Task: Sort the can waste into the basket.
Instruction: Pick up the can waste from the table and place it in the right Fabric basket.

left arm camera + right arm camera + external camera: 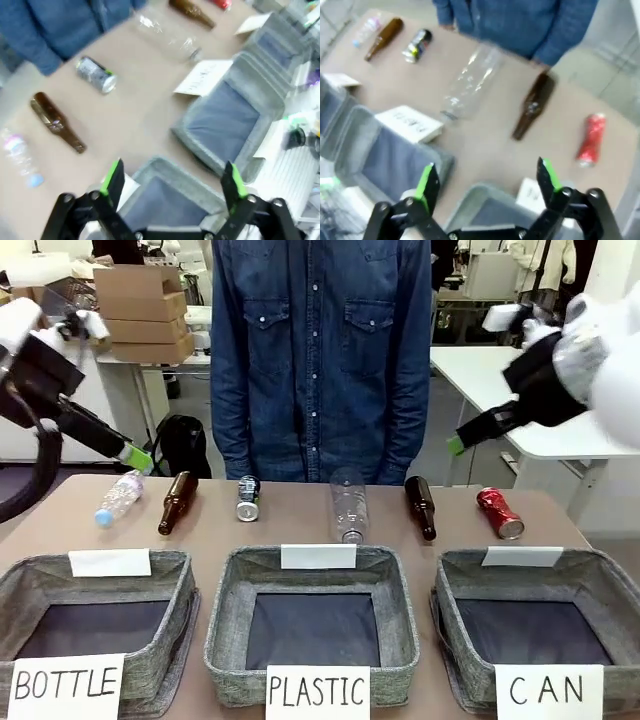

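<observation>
Front view: bright, even, diffuse lighting; sharp focus; soft shadows beneath items on the brown tabletop [300, 532]. The shiny red dented metal can [499, 512] carries small highlights. Wrist views: heavy motion blur, smeared detail.

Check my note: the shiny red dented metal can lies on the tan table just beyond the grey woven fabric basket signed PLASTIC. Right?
Wrong basket. The shiny red dented metal can lies on the tan table just beyond the grey woven fabric basket signed CAN, as the front view shows.
</observation>
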`<state>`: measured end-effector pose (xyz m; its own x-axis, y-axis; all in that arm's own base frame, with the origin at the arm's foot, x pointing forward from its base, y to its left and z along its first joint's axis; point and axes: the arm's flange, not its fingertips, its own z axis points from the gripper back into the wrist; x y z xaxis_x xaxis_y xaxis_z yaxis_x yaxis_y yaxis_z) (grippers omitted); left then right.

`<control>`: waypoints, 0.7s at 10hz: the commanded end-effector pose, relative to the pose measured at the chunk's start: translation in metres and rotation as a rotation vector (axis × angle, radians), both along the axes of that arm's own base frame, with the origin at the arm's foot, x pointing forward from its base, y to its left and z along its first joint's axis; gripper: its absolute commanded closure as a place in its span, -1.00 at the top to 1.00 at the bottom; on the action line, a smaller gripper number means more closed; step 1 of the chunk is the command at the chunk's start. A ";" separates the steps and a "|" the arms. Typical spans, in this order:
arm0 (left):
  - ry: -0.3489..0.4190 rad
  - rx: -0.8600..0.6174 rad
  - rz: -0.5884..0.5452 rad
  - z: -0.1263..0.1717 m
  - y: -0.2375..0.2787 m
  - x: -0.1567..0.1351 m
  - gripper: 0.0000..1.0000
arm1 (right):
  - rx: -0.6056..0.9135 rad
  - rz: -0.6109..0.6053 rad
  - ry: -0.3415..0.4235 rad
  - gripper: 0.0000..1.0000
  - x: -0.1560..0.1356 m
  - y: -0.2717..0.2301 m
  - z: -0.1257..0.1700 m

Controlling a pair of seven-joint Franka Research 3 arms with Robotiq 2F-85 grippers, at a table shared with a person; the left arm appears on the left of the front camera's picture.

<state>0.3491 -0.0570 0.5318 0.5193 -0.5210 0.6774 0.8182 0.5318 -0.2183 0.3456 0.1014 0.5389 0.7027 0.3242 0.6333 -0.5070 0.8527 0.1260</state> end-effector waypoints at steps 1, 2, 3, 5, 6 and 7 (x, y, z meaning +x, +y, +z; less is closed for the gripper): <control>0.346 -0.279 0.007 -0.024 0.038 0.023 0.99 | 0.569 -0.132 0.538 1.00 0.013 -0.050 0.012; 0.408 -0.361 0.024 -0.045 0.053 0.028 0.99 | 0.705 -0.174 0.564 1.00 0.010 -0.070 0.006; 0.476 -0.503 0.058 -0.063 0.068 0.033 0.99 | 0.795 -0.200 0.572 1.00 0.006 -0.089 -0.001; 0.532 -0.778 0.150 -0.078 0.093 0.034 0.99 | 0.928 -0.293 0.578 1.00 0.002 -0.128 -0.016; 0.558 -0.810 0.208 -0.077 0.097 0.034 0.99 | 0.987 -0.317 0.561 1.00 0.001 -0.140 -0.021; 0.593 -0.723 0.325 -0.071 0.095 0.034 0.99 | 0.911 -0.385 0.480 1.00 -0.004 -0.145 -0.022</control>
<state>0.3838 0.0537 0.4390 0.9076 0.1243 0.4010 0.3755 0.1868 -0.9078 0.3443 -0.0567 0.5164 0.9395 -0.3105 0.1445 -0.0057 0.4078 0.9131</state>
